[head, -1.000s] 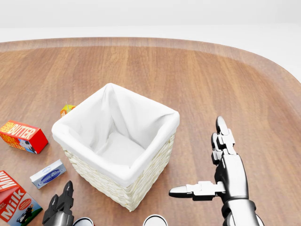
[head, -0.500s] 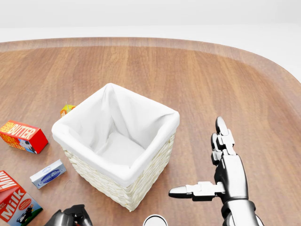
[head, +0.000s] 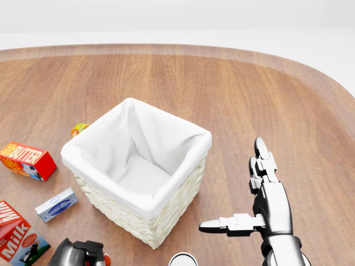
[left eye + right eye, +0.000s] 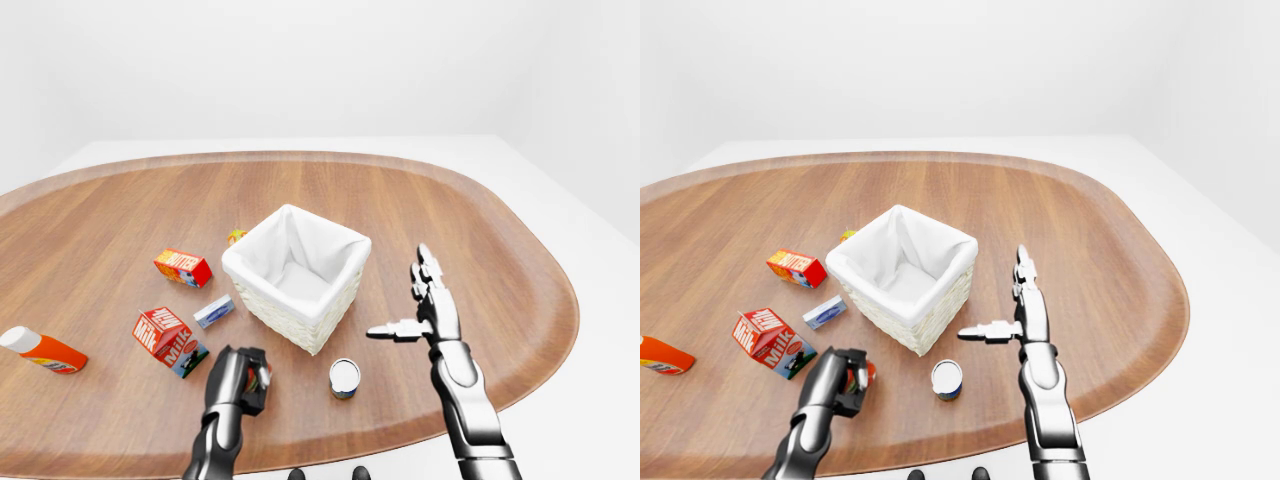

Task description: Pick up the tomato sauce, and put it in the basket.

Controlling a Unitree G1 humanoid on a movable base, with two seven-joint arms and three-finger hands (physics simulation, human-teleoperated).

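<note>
The tomato sauce (image 4: 262, 377) is a small can with a red label near the bottom of the left-eye view, below and left of the basket. My left hand (image 4: 250, 375) is shut round it, so only a strip of red shows; in the head view the hand (image 3: 83, 252) sits at the bottom edge. The basket (image 4: 290, 315) is square wicker with a white cloth liner and nothing inside. To the right of the basket my right hand (image 4: 400, 295) hovers open, fingers straight and thumb pointing at it.
A second can (image 4: 343, 377) with a white top stands just below the basket. Left of the basket lie a butter box (image 4: 182, 266), a milk carton (image 4: 165, 338), a small blue-white box (image 4: 213, 311), an orange bottle (image 4: 45, 350) and a small yellow-orange item (image 4: 236, 236).
My left hand's fingers, open a second ago, have curled shut round the can at the bottom edge of the head view. The right hand and the basket have not moved.
</note>
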